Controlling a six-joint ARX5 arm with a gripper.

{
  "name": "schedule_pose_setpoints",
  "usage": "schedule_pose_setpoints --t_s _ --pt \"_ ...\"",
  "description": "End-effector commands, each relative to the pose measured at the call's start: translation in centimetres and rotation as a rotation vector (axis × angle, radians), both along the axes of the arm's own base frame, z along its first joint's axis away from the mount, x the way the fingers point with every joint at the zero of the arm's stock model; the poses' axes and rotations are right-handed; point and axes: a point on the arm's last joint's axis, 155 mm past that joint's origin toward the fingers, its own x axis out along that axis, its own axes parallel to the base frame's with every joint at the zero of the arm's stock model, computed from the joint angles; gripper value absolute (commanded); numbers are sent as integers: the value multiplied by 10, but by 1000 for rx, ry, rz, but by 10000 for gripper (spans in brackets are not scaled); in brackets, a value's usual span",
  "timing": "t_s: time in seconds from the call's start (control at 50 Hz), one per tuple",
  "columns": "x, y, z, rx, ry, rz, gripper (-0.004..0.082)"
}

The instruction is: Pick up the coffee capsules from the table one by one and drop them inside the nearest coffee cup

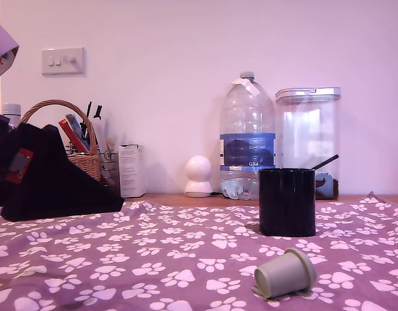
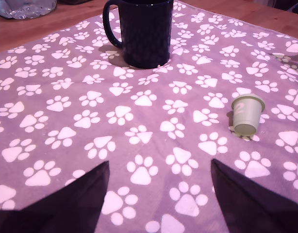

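Observation:
One pale grey-green coffee capsule (image 1: 284,273) lies tipped on its side on the purple paw-print cloth of the table (image 1: 153,259), near the front on the exterior view's right. The wrist view shows this capsule (image 2: 246,114) with its flanged rim up and a "2" on its side. Behind it stands the glossy black coffee cup (image 1: 287,202), upright; its handle shows in the wrist view (image 2: 146,34). My gripper (image 2: 159,162) is open over bare cloth with nothing between its dark fingers (image 2: 81,204), well short of the capsule and the cup. The black arm (image 1: 50,178) sits at the exterior view's far left.
Along the back wall stand a big water bottle (image 1: 247,139), a clear plastic canister (image 1: 309,139), a white round device (image 1: 199,176), a white box (image 1: 131,170) and a wicker basket (image 1: 76,146) of tools. The brown wooden table edge (image 1: 166,197) runs behind the cloth.

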Motion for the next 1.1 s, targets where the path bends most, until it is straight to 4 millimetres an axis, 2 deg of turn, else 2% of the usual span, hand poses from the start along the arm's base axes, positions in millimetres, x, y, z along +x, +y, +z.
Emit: schedule_pose_setpoints --t_s 0.0,0.34,0.68,0.86,1.08 --pt "-2 7 -12 27 25 16 573" --pt "-2 6 -11 22 19 16 573" --pt "-2 -12 13 -39 -2 -60 573" --pt "-13 -29 26 -69 -15 -138 573" --pt "-29 -43 27 -69 -21 -205 573"
